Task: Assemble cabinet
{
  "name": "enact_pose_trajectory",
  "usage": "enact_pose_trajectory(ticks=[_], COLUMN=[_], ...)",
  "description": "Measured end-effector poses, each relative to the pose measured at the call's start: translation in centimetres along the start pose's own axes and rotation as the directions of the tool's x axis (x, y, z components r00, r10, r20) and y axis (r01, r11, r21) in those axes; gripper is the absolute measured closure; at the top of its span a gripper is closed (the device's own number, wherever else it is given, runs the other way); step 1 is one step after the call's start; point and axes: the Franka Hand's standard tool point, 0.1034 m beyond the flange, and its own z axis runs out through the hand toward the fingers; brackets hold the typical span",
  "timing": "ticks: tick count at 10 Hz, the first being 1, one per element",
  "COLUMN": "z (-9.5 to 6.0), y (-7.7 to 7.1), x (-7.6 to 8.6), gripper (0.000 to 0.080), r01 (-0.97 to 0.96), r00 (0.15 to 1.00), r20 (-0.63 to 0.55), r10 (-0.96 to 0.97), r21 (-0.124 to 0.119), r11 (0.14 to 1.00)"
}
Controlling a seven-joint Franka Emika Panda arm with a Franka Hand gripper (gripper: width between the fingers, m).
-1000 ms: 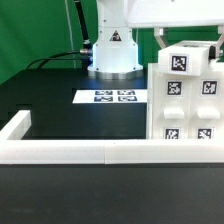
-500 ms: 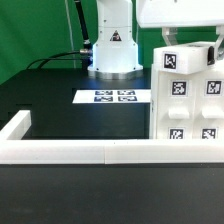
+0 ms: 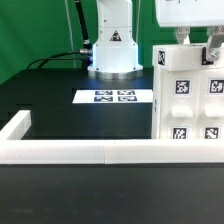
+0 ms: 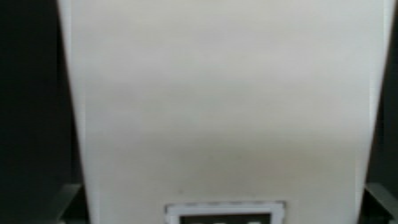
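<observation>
The cabinet [image 3: 188, 105] is a large white box with several black-and-white tags, standing at the exterior view's right behind the border wall. My gripper [image 3: 199, 44] comes down from above onto a separate white block over it, with one finger [image 3: 183, 38] on each side of the block. In the wrist view the white block's top fills the picture, with a tag [image 4: 224, 212] at the edge. My dark fingers [image 4: 64, 200] press against its two sides. The gripper is shut on the block.
A low white border wall [image 3: 80, 152] runs along the front and turns back at the exterior view's left. The marker board [image 3: 113, 97] lies flat on the black table. The arm's base [image 3: 113, 50] stands behind it, with cables [image 3: 60, 57] beside it.
My gripper has moved toward the exterior view's right over the cabinet top. The held white block now looks wider and squarer to the camera.
</observation>
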Motion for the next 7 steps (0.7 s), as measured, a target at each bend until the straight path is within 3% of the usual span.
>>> enact_pose_trajectory(ticks=[2, 6, 7], z=[0.07, 0.08, 0.05], y=[0.19, 0.10, 0.19], x=[-0.01, -0.13, -0.18], gripper=[0.0246, 0.0247, 0.0247], r01=[-0.237, -0.404, -0.527], r00=[0.971, 0.914, 0.849], r20=[0.016, 0.032, 0.043], r10=[0.237, 0.404, 0.526], r21=[0.004, 0.000, -0.008], r11=[0.971, 0.915, 0.850])
